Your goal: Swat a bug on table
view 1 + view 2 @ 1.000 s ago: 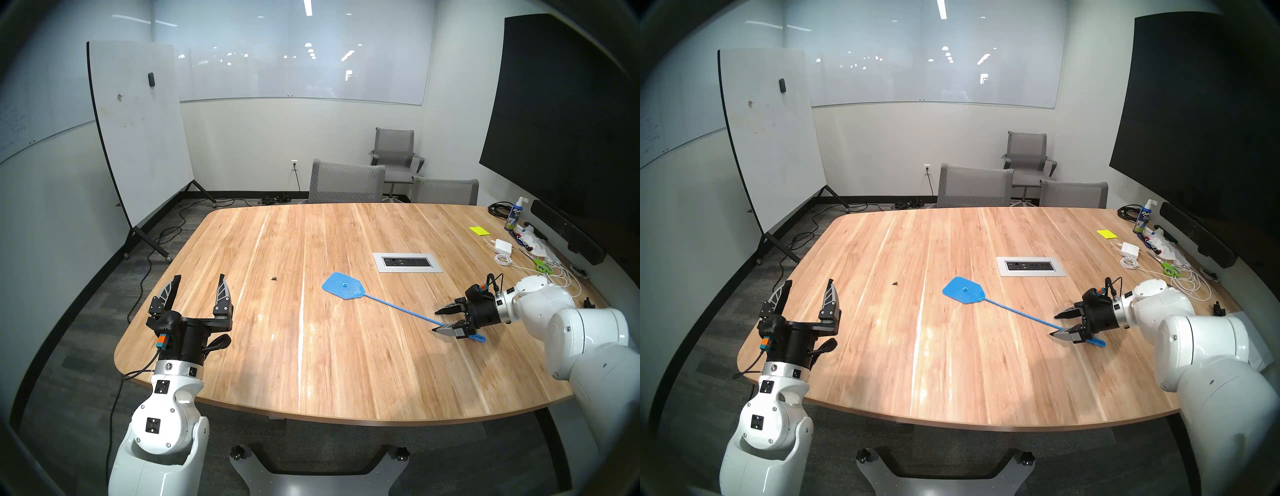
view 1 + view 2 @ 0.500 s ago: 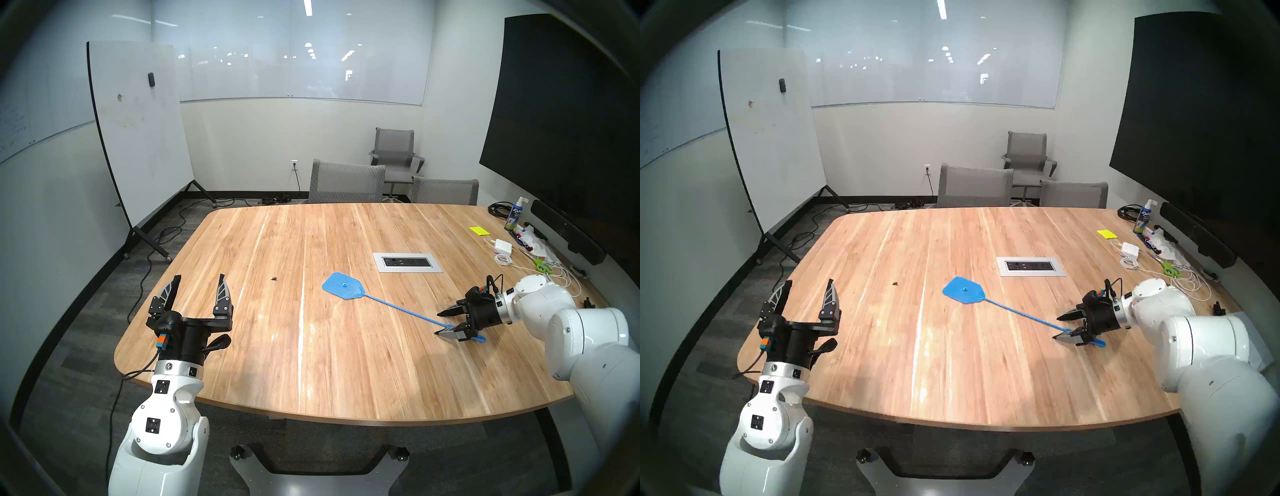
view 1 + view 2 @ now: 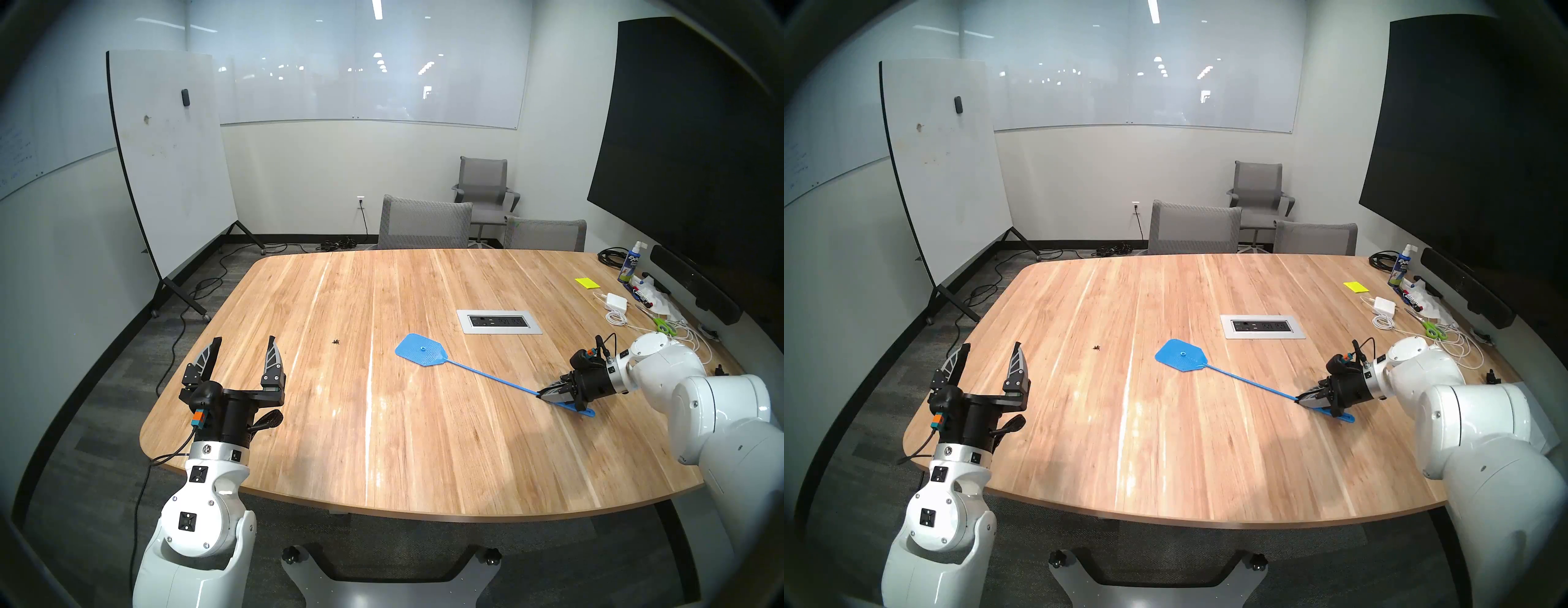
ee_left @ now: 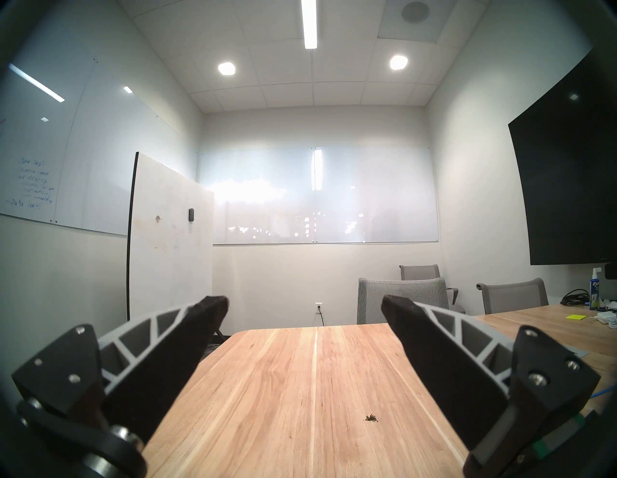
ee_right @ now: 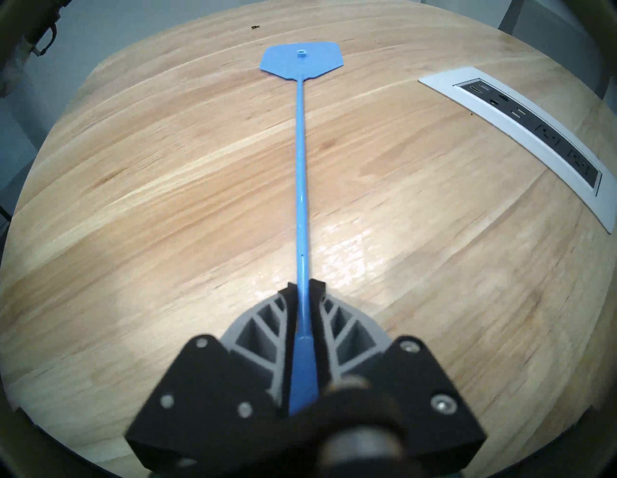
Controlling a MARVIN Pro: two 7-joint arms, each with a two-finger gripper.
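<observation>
Bug point(image 3: 336, 341) on our table point(image 3: 424, 446) is a tiny dark brown-black speck with ragged, leggy edges, far smaller than the head of the blue fly swatter point(image 3: 421, 350), and through our left wrist camera it reads as a small clump with a few loose dark bits beside it point(image 4: 371, 418). Our right gripper point(image 3: 544, 394) has its fingers point(image 5: 289, 300) drawn together on the swatter's thin blue handle, one on each side of the shaft just above the flat grip end, which pokes out behind the gripper onto the wood. The swatter's head lies flat on the table, pointing away from that gripper toward the bug. Our left gripper point(image 3: 245, 344) hangs above the near left corner of the table with its jaws spread wide, holding and touching nothing. The bug sits on bare wood well apart from the right gripper, out past the swatter's head and off to its left; it lies near our left gripper, a little beyond and to the right of its fingertips. A silver outlet panel point(image 3: 499, 321) is set into the table to the right of the swatter.
</observation>
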